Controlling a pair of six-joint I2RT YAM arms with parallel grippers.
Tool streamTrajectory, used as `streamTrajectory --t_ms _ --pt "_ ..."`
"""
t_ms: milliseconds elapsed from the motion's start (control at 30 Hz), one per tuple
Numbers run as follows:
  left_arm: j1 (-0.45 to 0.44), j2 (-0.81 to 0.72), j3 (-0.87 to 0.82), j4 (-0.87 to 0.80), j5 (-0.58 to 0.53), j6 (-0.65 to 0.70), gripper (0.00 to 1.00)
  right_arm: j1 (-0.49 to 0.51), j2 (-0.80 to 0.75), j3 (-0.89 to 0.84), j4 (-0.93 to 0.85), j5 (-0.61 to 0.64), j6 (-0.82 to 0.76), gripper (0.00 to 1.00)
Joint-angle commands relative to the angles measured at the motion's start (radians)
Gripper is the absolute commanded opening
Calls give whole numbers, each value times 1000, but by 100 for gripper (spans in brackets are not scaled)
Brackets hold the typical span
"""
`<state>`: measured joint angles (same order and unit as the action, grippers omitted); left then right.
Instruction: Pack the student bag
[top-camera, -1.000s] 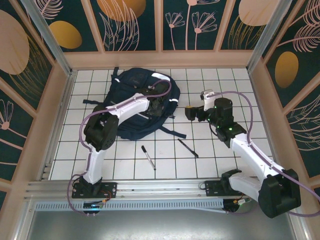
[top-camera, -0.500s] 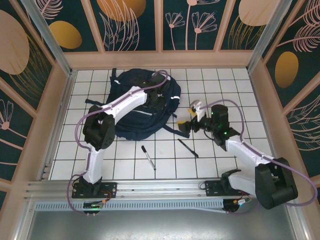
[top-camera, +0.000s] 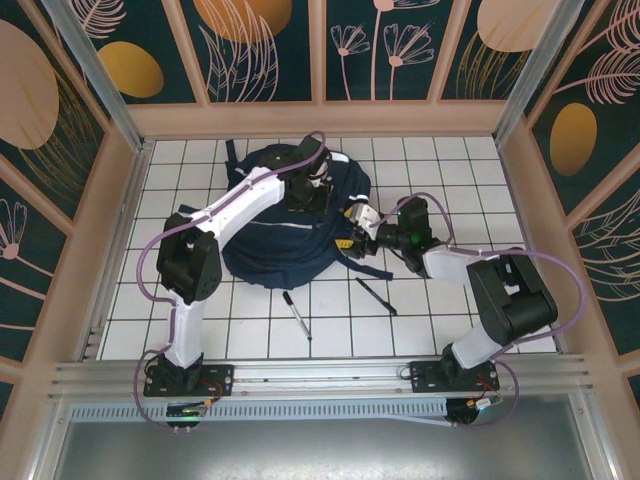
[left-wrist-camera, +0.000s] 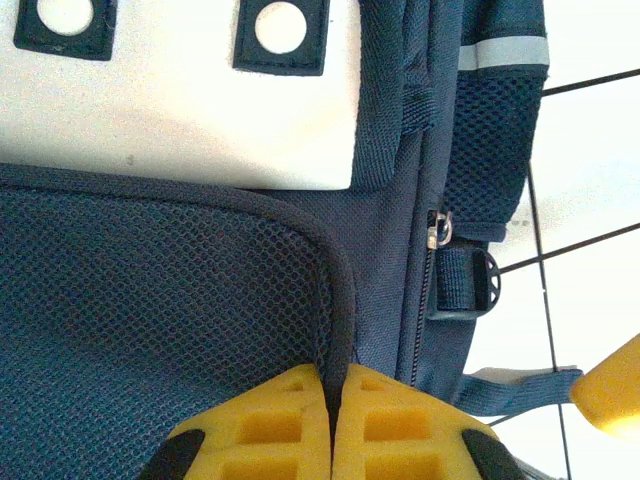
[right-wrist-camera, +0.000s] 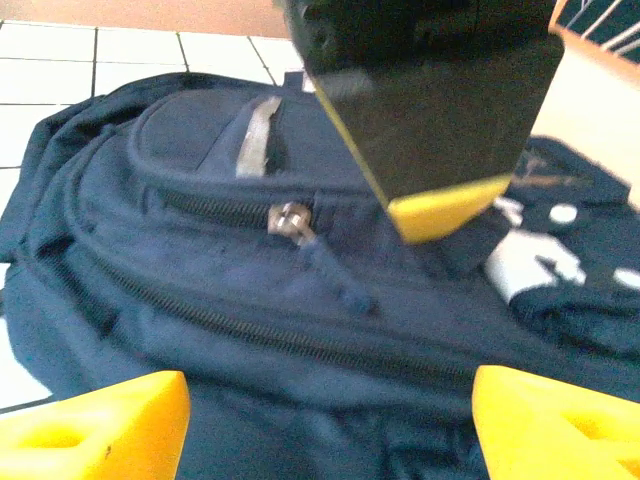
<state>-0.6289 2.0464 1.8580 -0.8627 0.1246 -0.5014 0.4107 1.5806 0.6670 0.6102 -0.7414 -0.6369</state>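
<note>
The student bag lies bunched on the far middle of the white gridded desk. Bare squares lie all round it, broadest on the right and along the near side. The patterned walls stand just behind its top and well apart to either side. The left fingers are closed flat together over the bag's upper part, pinching the piped seam that borders a mesh panel, just below the white patch. The right fingers stand open at the bag's right edge, held low and facing the front pocket, whose zip pull lies between and beyond them. From the right wrist the dark body of the left arm's hand blocks the top of the bag, and the far white patches are blurred. From above, the left arm covers the bag's upper middle, so the pinch itself is hidden there. A dark strap trails toward the near right. Two pens lie nearer the bases, apart from the bag and from each other.
</note>
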Motion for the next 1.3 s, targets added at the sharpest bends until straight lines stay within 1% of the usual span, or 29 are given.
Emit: streamTrajectory --t_ms 0,133,233,400,533,633,667,833,933,1100,1267 --pt "3 -79 -18 65 100 -40 0 23 53 68 -13 -13 -83 69" --pt "10 -97 -60 103 135 -59 0 40 118 113 -34 -22 -85 60" --pt "14 -100 -75 112 142 -64 0 49 140 128 -44 -32 -73 53" --pt "27 -106 -108 152 157 -102 0 76 135 125 -71 -34 -78 37" --pt "31 -105 -116 177 159 -128 0 89 119 101 -59 -17 -71 15" --pt "35 -102 -114 181 150 -140 0 91 88 81 -67 -18 -68 3" --pt "37 -100 -113 182 147 -146 0 94 73 72 -68 -16 -64 0" --pt "40 -100 -115 193 117 -171 0 131 -3 37 -120 -3 -64 0" --pt "41 -97 -117 217 115 -200 0 192 -35 3 -112 28 -24 0" --pt "41 -74 -117 283 149 -280 0 306 -38 -78 90 109 167 0" --pt "39 -54 -137 406 195 -379 0 431 9 -120 336 288 396 0"
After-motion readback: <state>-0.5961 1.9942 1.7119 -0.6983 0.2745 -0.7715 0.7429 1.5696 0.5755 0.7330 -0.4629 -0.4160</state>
